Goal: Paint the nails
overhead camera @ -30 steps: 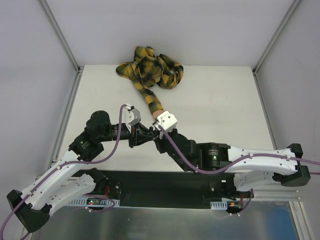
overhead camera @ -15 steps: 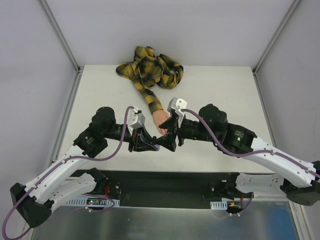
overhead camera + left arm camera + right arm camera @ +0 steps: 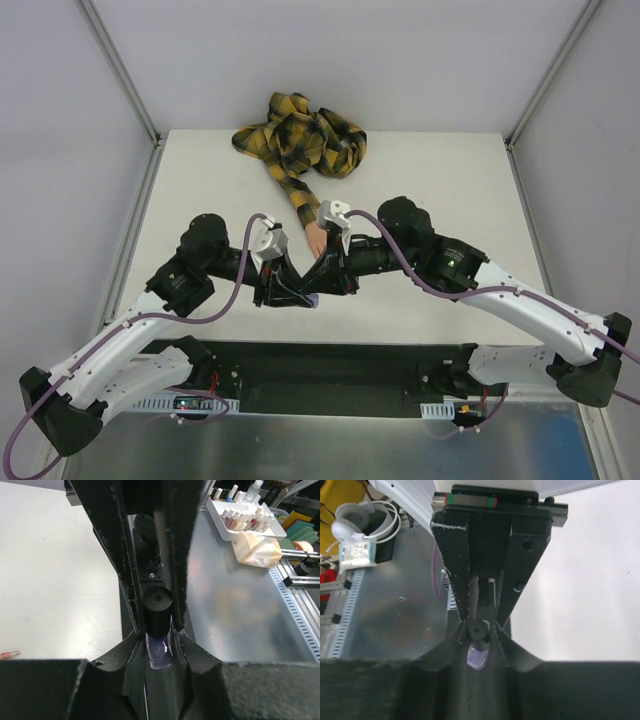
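The peach mannequin hand (image 3: 314, 238) lies on the white table, its yellow-black plaid sleeve (image 3: 300, 145) bunched at the back. The nails are hidden under the grippers. My left gripper (image 3: 300, 294) is shut on a small dark purple bottle (image 3: 160, 652) with a black cap (image 3: 157, 607), held just in front of the hand. My right gripper (image 3: 325, 278) meets it head-on, and its fingers (image 3: 176, 570) are closed on either side of the cap. The right wrist view shows the same bottle (image 3: 478, 657) and cap (image 3: 479, 630) pinched between the two grippers (image 3: 479, 647).
Beyond the table's near edge is a grey metal shelf (image 3: 240, 610). On it are a white tray of several polish bottles (image 3: 246, 515) and a wrapped packet (image 3: 257, 550). White headphones (image 3: 362, 517) lie to the side. Metal frame posts (image 3: 125, 70) stand at the back corners.
My right arm has swung round from low across the front to come in from the right, and its gripper has closed onto the bottle's cap. My left gripper kept hold of the bottle, shifting slightly.
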`<state>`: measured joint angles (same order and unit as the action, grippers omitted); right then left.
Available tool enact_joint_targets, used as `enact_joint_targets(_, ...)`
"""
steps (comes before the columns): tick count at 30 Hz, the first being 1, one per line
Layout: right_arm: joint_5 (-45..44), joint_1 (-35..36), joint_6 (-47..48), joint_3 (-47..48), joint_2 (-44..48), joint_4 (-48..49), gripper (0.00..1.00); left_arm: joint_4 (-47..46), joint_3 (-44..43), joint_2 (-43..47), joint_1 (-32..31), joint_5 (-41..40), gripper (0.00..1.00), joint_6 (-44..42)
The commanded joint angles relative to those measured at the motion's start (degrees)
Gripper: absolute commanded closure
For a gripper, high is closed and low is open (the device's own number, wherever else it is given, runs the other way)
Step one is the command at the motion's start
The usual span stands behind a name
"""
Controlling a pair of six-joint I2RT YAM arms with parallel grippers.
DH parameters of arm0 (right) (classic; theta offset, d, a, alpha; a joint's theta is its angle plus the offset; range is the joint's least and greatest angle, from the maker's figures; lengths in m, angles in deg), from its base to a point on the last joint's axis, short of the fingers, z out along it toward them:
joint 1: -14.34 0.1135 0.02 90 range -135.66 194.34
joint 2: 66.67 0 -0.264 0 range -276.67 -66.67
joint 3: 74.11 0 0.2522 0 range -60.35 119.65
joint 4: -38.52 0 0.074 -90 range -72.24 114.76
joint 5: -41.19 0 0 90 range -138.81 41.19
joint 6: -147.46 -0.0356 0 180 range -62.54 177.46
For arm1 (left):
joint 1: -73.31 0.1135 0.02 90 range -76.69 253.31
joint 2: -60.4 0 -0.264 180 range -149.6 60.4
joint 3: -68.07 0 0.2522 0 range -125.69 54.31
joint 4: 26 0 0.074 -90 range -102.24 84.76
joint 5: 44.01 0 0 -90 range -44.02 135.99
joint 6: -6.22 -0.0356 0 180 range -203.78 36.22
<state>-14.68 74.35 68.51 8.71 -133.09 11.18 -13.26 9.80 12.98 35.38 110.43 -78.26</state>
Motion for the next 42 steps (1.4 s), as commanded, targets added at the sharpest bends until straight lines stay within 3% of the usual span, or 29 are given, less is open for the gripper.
enact_joint_targets(1, 1.7, 0.0, -1.7, -0.4, 0.1, 4.5, 0.95, -3.5, -1.4, 2.0, -0.4, -3.0, 1.00, -0.2)
enact_joint_targets(3, -3.3, 0.3, -2.9, -2.3, 2.1, 5.6, 1.00, -3.5, -0.9, 3.5, -0.3, -9.0, 1.00, -0.6)
enact_joint_targets(5, -20.9, 4.5, -3.2, -5.0, 4.2, 6.3, 1.00, -3.1, -0.2, 5.2, -0.2, -18.1, 1.00, -1.1)
enact_joint_targets(6, -33.6, 8.7, -2.1, -5.2, 5.5, 5.7, 1.00, -2.5, -0.1, 5.7, 0.0, -21.3, 1.00, -1.4)
enact_joint_targets(7, -69.2, 14.7, 1.7, -4.7, 4.5, 4.7, 1.00, -2.2, 0.2, 5.9, 0.1, -24.9, 1.00, -1.6)
enact_joint_targets(8, -84.5, 25.4, 2.1, -3.4, 2.1, 3.9, 1.00, -1.7, 0.2, 5.8, 0.3, -28.9, 1.00, -1.7)
enact_joint_targets(9, -94.6, 28.2, 0.3, 3.1, -0.8, 1.4, 1.00, -0.7, 0.1, 5.7, 0.9, -33.1, 1.00, -1.8)
enact_joint_targets(10, -103.9, 29.6, -2.8, 6.3, -6.7, -7.4, 1.00, -0.4, 0.0, 5.6, 1.1, -35.0, 1.00, -2.1)
enact_joint_targets(12, -105.9, 30.3, -12.3, 11.3, -9.9, -14.9, 1.00, -0.1, 0.1, 5.5, 1.1, -38.9, 1.00, -1.9)
enact_joint_targets(18, -94.2, 28.2, -11.4, 10.3, -8.0, -10.8, 0.99, -0.1, 0.1, 4.7, 1.1, -35.4, 1.00, -2.2)
enact_joint_targets(19, -90.3, 27.8, -11.2, 9.7, -7.2, -10.0, 0.93, -0.1, -0.1, 4.6, 1.1, -33.3, 1.00, -2.3)
enact_joint_targets(20, -87.7, 26.9, -8.9, 9.1, -5.5, -9.4, 0.75, -0.1, -0.1, 4.4, 1.1, -32.0, 1.00, -2.4)
enact_joint_targets(23, -75.2, 23.6, -4.9, 7.4, -2.4, -9.2, 0.58, -0.1, -0.5, 4.0, 1.1, -27.6, 1.00, -2.5)
enact_joint_targets(27, -56.1, 17.2, -2.4, 4.6, 4.8, -9.4, 0.44, -0.2, -1.3, 2.8, 1.1, -18.9, 1.00, -2.4)
enact_joint_targets(29, -42.4, 12.2, -1.2, 3.5, 6.7, -8.6, 0.39, -0.3, -1.7, 1.6, 1.1, -13.5, 1.00, -1.9)
enact_joint_targets(31, -27.4, 6.9, -0.3, 2.2, 7.8, -6.6, 0.36, -0.9, -2.2, 0.8, 1.1, -8.7, 1.00, -1.1)
enact_joint_targets(34, -13.4, 1.8, 0.0, 2.0, 6.7, -4.5, 0.34, -3.6, -2.2, -0.7, 0.9, -0.2, 1.00, 1.4)
enact_joint_targets(39, -1.7, -1.2, -0.9, 2.0, 3.1, 0.6, 0.37, -6.0, -1.4, -0.6, 0.8, 3.1, 1.00, 2.8)
enact_joint_targets(42, 1.0, -1.4, -1.2, 3.0, 0.6, 1.3, 0.45, -6.3, -1.4, -0.7, 0.8, 3.5, 1.00, 3.0)
